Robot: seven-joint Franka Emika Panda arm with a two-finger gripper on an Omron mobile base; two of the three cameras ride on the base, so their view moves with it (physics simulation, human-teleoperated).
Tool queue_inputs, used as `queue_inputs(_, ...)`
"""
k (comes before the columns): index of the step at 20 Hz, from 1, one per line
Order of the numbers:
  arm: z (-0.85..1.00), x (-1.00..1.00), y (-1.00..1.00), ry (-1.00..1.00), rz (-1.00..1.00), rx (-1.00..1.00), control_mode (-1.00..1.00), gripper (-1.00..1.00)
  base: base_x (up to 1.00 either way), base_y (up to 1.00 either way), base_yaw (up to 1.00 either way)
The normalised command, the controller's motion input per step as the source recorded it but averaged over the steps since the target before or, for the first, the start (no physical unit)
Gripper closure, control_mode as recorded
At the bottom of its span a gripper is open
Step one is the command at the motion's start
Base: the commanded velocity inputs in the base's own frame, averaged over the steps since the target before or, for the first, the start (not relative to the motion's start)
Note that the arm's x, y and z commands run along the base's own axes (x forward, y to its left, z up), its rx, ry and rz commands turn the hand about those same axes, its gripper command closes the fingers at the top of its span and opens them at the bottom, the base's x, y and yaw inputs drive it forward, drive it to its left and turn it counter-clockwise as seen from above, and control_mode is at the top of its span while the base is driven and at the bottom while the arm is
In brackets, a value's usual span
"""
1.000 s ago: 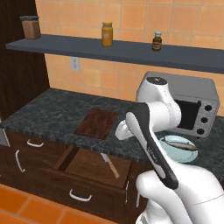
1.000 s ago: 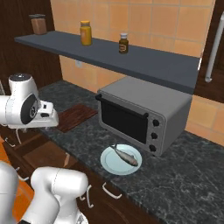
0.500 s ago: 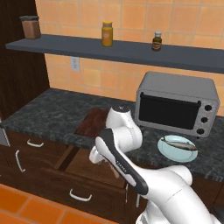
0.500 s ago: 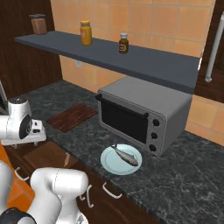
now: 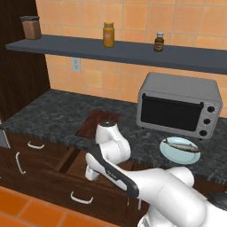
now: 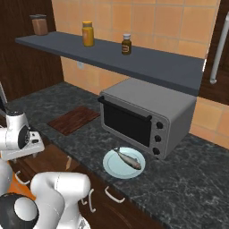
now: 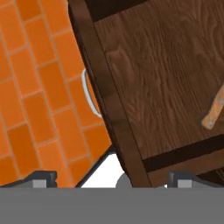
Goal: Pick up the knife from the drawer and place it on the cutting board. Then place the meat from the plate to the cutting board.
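Observation:
The wide dark drawer (image 7: 109,96) stands pulled out, its white curved handle (image 7: 89,94) facing the orange floor. On its wood bottom lies the knife (image 7: 214,113), only its tan handle showing at the right edge of the hand view; the handle also peeks out as knife (image 6: 68,163). My gripper (image 7: 113,178) hangs open over the drawer's front wall, empty, left of the knife. The reddish-brown cutting board (image 5: 97,124) lies bare on the counter behind the drawer. The silvery meat (image 5: 181,146) rests on the pale plate (image 5: 168,153) in front of the toaster oven.
A grey toaster oven (image 5: 179,104) stands at the back right of the dark stone counter (image 5: 48,111). Jars sit on the wall shelf (image 5: 88,48). Narrower drawers with white handles (image 5: 31,145) are to the left. Orange tiled floor (image 7: 39,87) lies below.
The arm has swung down and to the left, from above the counter by the oven to low over the open drawer. The jaws stayed open.

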Motion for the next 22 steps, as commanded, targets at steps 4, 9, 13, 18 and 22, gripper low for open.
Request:
queue_inputs(4,-0.26,0.04,0.0,0.0,0.07,-0.01,-1.0,-1.0,0.0,0.0,0.0)
queue_inputs(9,-0.48,0.11,0.0,0.0,0.07,0.0,-1.0,-1.0,0.0,0.0,0.0)
queue_inputs(13,-0.49,0.2,0.0,0.0,0.08,0.0,-1.0,-1.0,0.0,0.0,0.0)
queue_inputs(18,-0.43,0.1,0.0,0.0,0.06,0.0,-1.0,-1.0,0.0,0.0,0.0)
queue_inputs(22,-0.48,0.0,0.08,0.01,0.08,0.0,-1.0,-1.0,0.0,0.0,0.0)
